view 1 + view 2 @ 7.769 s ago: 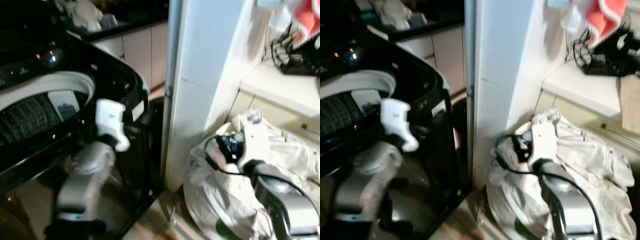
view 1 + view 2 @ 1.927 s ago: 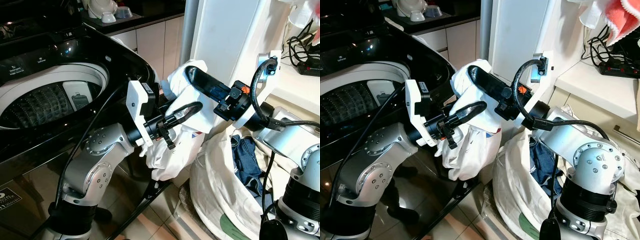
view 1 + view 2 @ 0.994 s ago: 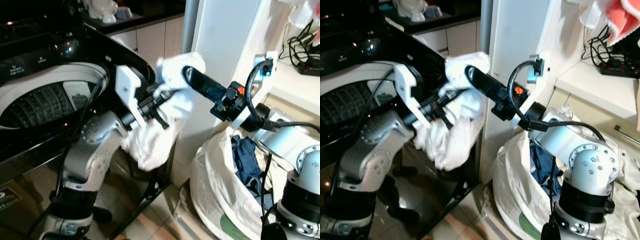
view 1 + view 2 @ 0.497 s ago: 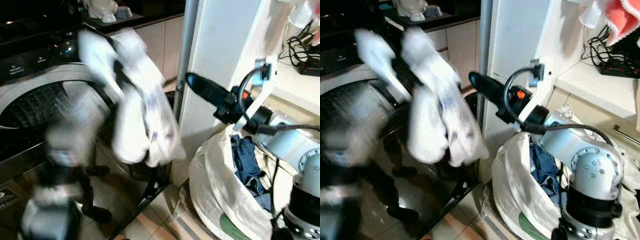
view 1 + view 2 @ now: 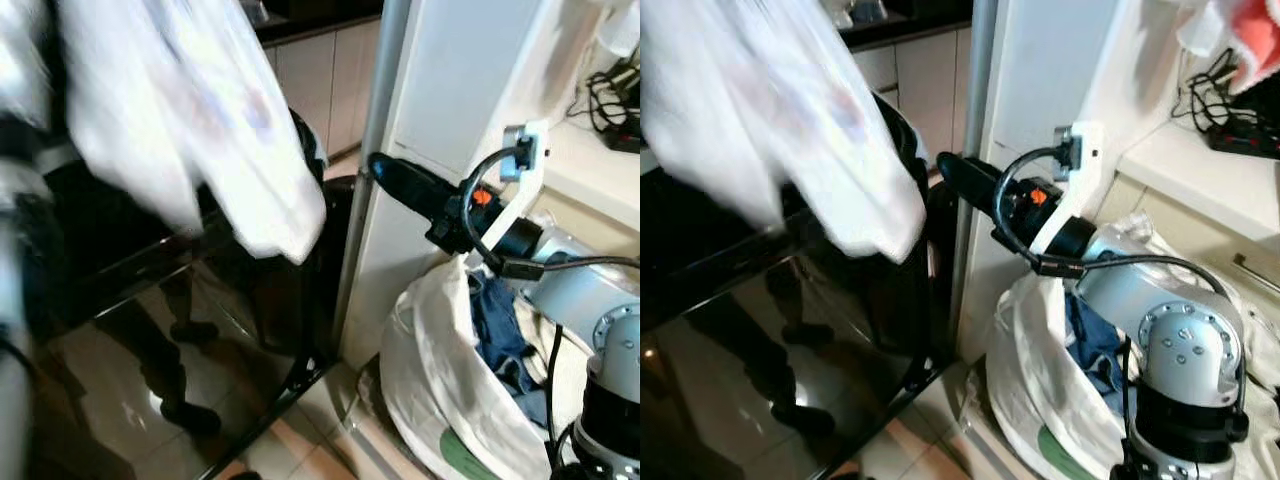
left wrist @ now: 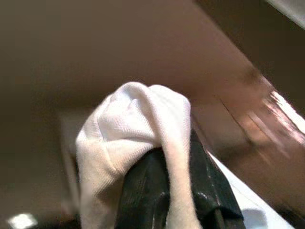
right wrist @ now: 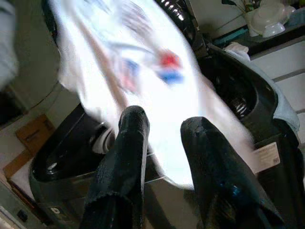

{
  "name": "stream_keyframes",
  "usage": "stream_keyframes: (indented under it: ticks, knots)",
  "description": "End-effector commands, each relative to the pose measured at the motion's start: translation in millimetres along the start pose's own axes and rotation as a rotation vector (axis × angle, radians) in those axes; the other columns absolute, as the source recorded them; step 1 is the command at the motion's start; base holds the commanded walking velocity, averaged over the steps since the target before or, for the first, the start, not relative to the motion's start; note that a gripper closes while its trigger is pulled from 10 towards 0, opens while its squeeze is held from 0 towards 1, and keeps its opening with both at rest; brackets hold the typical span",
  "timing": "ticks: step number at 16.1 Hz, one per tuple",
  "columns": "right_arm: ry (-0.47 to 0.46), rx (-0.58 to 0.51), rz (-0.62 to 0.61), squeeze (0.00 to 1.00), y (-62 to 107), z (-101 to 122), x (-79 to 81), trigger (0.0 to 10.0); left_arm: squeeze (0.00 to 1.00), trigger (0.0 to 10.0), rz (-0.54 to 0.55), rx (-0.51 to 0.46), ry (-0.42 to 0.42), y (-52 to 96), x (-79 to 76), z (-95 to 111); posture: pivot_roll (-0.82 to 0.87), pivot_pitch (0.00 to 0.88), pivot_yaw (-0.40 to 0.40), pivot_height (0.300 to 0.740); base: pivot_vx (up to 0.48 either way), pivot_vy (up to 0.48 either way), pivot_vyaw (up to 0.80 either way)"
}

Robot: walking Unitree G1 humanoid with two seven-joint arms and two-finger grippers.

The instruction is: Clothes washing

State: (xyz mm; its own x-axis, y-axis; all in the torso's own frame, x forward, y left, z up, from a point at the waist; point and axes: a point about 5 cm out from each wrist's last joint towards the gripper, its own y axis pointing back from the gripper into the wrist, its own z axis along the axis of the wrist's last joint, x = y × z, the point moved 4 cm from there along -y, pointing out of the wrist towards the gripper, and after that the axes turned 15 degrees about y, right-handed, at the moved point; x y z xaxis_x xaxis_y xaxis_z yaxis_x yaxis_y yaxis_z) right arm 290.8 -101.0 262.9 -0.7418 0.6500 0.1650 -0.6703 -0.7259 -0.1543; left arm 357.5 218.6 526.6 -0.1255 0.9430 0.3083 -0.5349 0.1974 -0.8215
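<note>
Landmark: glossy black top-loading washing machine (image 5: 150, 320); all places given relative to it.
Garment: white cloth garment with a faint red-and-blue print (image 5: 190, 130), blurred, hanging in the air above the washer's top and front corner, hem drooping to the washer's right edge.
Left gripper: the left gripper (image 6: 164, 191) has black fingers pinched together on a fold of the white garment, which bulges over the fingertips; in the left wrist view it is raised, with a brown surface behind.
Right gripper: the right gripper (image 7: 162, 138) has its fingers parted, nothing between them; held out to the right of the washer, pointing toward it, apart from the garment.
Laundry bag: white fabric laundry bag (image 5: 1035, 380) on the floor right of the washer, beyond a white pillar (image 5: 450, 90); dark blue clothing (image 5: 1090, 345) inside.
Floor: beige tiles (image 5: 930, 445) at the washer's foot.
</note>
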Motion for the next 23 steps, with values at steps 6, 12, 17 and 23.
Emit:
stream_keyframes:
  ticks: [6,12,17,23]
  knots:
    - [0.110,0.134,0.003,0.00,0.8,-26.8,12.0,10.0,0.00,10.0,-0.342,0.741,-0.051,66.3,-67.7,-139.9,-0.07,0.000,0.029,0.740,0.000,0.000,0.00]
    - [0.180,0.292,0.089,0.00,9.1,-56.7,26.9,10.0,1.00,10.0,-0.406,1.218,-0.217,129.2,-15.7,-176.0,-0.06,0.000,0.019,0.740,0.000,0.000,0.00]
    - [0.198,0.319,0.113,0.00,7.0,-64.1,28.1,10.0,1.00,10.0,-0.584,1.381,-0.107,155.5,-8.5,-172.9,-0.04,0.000,0.010,0.740,0.000,0.000,0.00]
    - [0.218,0.317,0.031,0.00,6.0,-64.5,14.9,10.0,0.00,10.0,-0.328,1.130,-0.166,114.2,8.6,-158.5,-0.04,0.000,0.012,0.740,0.000,0.000,0.00]
